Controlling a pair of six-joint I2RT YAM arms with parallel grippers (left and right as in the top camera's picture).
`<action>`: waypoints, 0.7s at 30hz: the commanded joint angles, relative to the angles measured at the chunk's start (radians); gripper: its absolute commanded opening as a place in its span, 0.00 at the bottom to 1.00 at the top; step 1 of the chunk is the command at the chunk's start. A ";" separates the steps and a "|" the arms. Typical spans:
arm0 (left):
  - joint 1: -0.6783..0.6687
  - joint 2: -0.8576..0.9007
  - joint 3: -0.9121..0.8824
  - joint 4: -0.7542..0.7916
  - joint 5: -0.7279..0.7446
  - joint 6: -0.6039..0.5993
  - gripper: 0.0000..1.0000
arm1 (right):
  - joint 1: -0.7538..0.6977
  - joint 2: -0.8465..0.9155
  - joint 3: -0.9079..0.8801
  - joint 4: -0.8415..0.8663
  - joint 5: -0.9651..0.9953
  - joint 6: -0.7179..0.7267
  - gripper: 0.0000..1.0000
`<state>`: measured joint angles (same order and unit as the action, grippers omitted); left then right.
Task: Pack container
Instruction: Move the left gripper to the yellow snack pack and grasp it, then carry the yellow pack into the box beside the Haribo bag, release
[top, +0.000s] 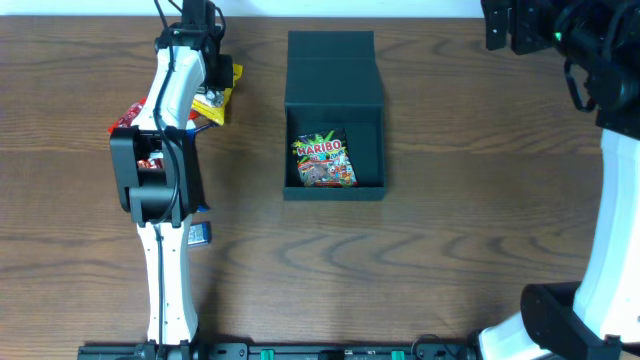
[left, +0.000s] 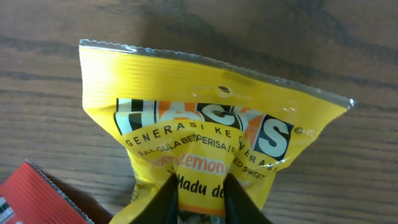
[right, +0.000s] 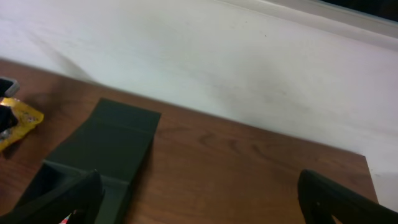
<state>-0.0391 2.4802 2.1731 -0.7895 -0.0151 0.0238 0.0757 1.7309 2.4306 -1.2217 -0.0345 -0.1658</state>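
1. Container (top: 366, 128) sits open at the middle of the table (top: 460, 210), between the two arms. Its lid is folded back flat on the far side. A Haribo packet (top: 324, 161) lies on its floor toward the near wall, and the far part of the floor is bare.
2. Left gripper (left: 199, 202) is clamped on the yellow Hacks packet (left: 205, 124). It pinches the lower middle so the foil puckers between the fingers (left: 166, 200). The packet is to the left of the container and well apart from it, with a red packet (left: 34, 196) just beside.
3. Right gripper (right: 199, 186) hangs spread wide and empty over the far right of the table, facing the bare table and wall to the right of the lid.
4. The sweet bag looks light, soft and crinkly, and its foil is probably slick. A pinch across the body should hold, though the loose contents may sag.
5. The container looks like stiff but light cardboard, so it would likely slide if bumped. Good places to take hold are a side wall, or the lid's free edge for closing.
6. A small blue item (top: 199, 233) lies beside the left arm, too small to identify.
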 joint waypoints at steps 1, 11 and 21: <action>0.005 0.014 0.018 -0.023 -0.003 -0.003 0.08 | -0.013 0.004 0.000 0.002 -0.008 -0.008 0.99; -0.060 -0.073 0.349 -0.133 -0.015 -0.054 0.06 | -0.023 0.002 0.000 0.018 -0.006 -0.007 0.99; -0.324 -0.154 0.418 -0.513 -0.054 -0.530 0.06 | -0.164 -0.049 0.001 0.010 -0.004 0.083 0.99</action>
<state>-0.3077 2.3295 2.5828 -1.2583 -0.0788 -0.3222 -0.0513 1.7233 2.4306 -1.2076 -0.0307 -0.1127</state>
